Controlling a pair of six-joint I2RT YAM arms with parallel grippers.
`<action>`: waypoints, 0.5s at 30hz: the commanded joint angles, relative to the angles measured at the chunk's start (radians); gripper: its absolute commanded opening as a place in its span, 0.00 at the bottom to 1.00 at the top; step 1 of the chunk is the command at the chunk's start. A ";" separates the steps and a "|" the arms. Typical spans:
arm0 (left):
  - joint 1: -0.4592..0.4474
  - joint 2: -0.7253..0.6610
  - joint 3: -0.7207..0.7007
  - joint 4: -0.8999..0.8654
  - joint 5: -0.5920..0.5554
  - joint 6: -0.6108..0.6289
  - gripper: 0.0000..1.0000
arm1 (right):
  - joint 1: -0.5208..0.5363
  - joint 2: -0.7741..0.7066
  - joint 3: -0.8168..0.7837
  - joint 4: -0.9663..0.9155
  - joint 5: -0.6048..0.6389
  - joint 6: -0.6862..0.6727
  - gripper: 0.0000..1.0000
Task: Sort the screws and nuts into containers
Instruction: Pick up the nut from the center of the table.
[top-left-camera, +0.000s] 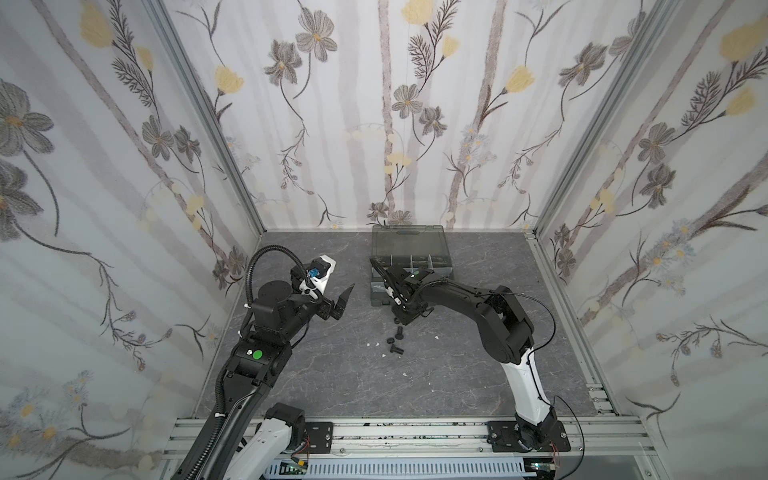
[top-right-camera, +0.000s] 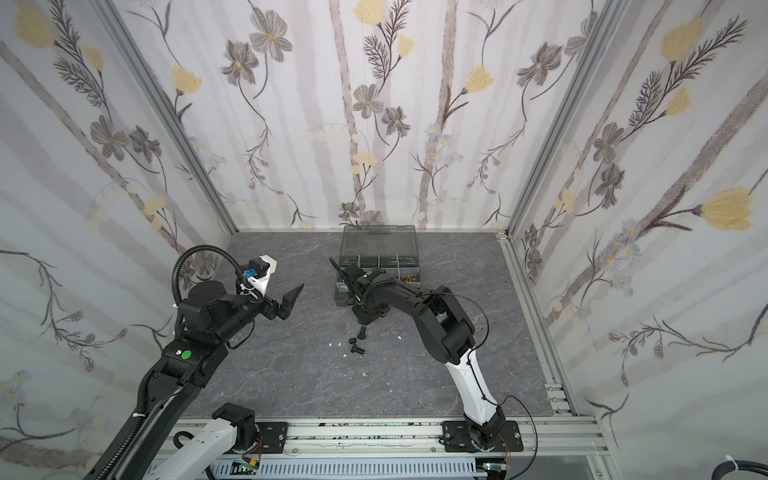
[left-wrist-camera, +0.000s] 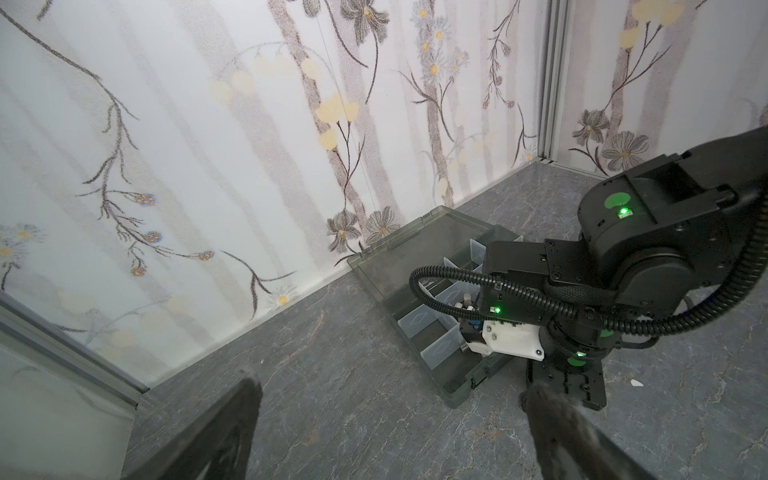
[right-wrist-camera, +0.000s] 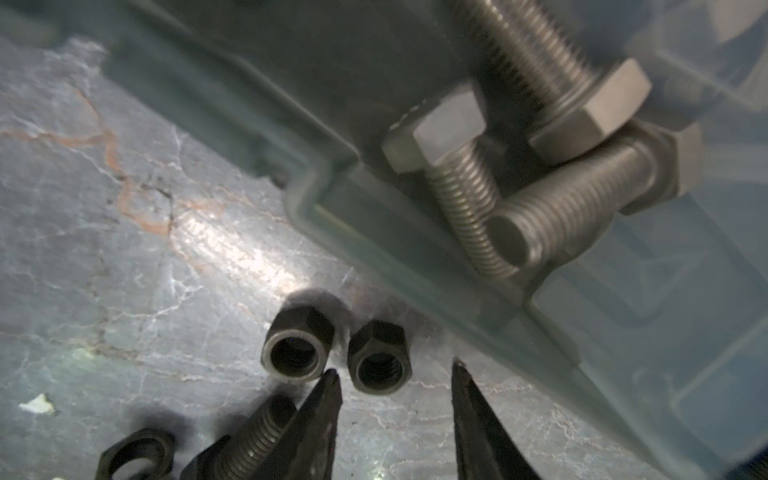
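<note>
A round green sticker (top-left-camera: 257, 354) sits on the left arm with a small white tag (top-left-camera: 249, 352) beside it, too small to read. The clear dividers (left-wrist-camera: 417, 322) in the case (left-wrist-camera: 457, 386) each carry an embossed diamond outline.

The left gripper (left-wrist-camera: 390, 386) hangs above the grey marbled table (top-left-camera: 332, 374), its jaws wide apart and holding nothing. The case lies ahead of it, well apart.

In both top views a few black pieces (top-left-camera: 397, 350) lie on the table just on the robot's side of the right gripper (right-wrist-camera: 395, 370). That gripper points down at the table, just beside the near wall of the case. Its jaws stand partly open, with nothing clamped. A black nut (right-wrist-camera: 380, 359) lies on the table just ahead of the gap between the tips; whether a tip touches it cannot be told. A second black nut (right-wrist-camera: 297, 347) lies just beside the first, outside one fingertip. A black screw (right-wrist-camera: 257, 436) lies partly hidden behind that same finger, with a third nut (right-wrist-camera: 137, 455) and a white fleck (right-wrist-camera: 39, 403) farther out.

Beyond the other fingertip, across the case wall, three silver screws (right-wrist-camera: 453, 174) lie piled across one another in one compartment. Brass-coloured pieces (top-right-camera: 409, 277) fill a compartment to this gripper's right. The smoky lid (top-left-camera: 409, 241) lies open, beyond the case.
</note>
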 joint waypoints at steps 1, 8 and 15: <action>0.002 0.001 0.000 0.029 0.003 0.008 1.00 | 0.000 0.011 0.004 0.007 0.019 -0.011 0.44; 0.001 0.002 0.000 0.031 0.003 0.008 1.00 | -0.008 0.024 0.006 0.019 0.015 -0.016 0.41; 0.001 0.004 -0.002 0.031 0.003 0.008 1.00 | -0.011 0.030 0.003 0.025 0.006 -0.018 0.33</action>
